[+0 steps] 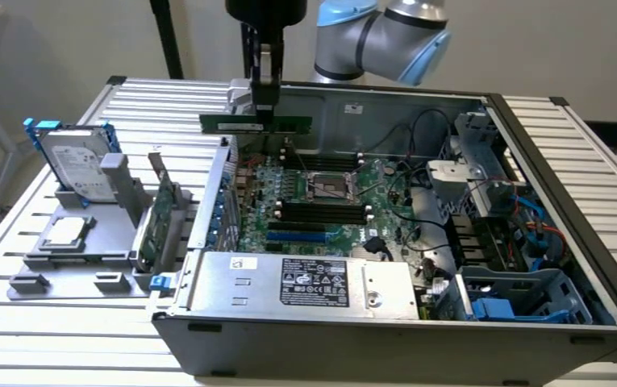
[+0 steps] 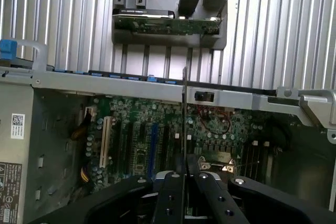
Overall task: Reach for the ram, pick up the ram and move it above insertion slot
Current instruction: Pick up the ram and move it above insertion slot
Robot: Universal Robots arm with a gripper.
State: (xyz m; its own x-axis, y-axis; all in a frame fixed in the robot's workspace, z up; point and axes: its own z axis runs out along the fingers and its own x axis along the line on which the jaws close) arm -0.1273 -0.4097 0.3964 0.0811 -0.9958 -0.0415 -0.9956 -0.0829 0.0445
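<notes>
The desk [image 1: 566,153], a slatted metal surface, spans the exterior view. The open case [image 1: 394,322] takes up the middle and right of that frame, its motherboard [image 1: 319,201] exposed in the centre and a grey power supply [image 1: 298,282] with a black label along the lower middle. At the left of the frame a grey holder [image 1: 72,258] stands on the desk, carrying a hard drive [image 1: 77,165] with blue rails upright at upper left and a wider green card [image 1: 156,230] on edge beside the case wall. The arm [image 1: 394,36] enters from the top centre.

The gripper [image 1: 264,109] hangs at upper centre, above the rear edge of the case, closed on the ram [image 1: 256,123], which it holds level and edge-down, clear of the board beneath. In the wrist view the gripper [image 2: 184,174] sits at the bottom centre with its fingers [image 2: 170,192] pinched narrowly on the ram [image 2: 184,124], seen edge-on as a thin vertical line over the motherboard [image 2: 142,140].
</notes>
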